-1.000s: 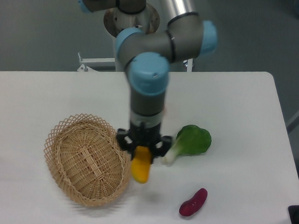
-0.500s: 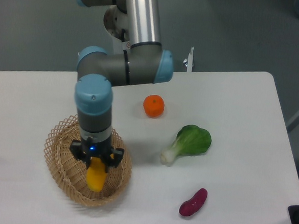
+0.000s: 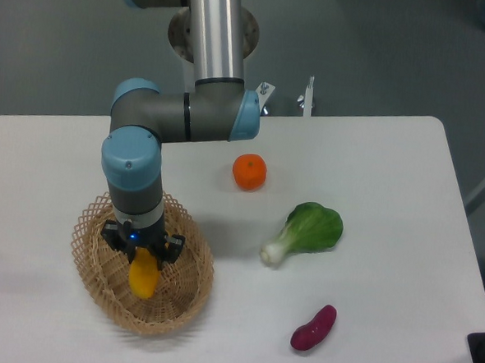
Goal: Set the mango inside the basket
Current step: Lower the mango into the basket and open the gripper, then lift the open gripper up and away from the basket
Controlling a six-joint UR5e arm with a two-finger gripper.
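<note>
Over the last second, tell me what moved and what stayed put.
The gripper carried the mango leftward, from beside the basket's right rim to over its inside, still clamped on it. The orange, hidden behind the arm a second ago, now shows. The basket, the greens and the purple vegetable stayed put.
</note>
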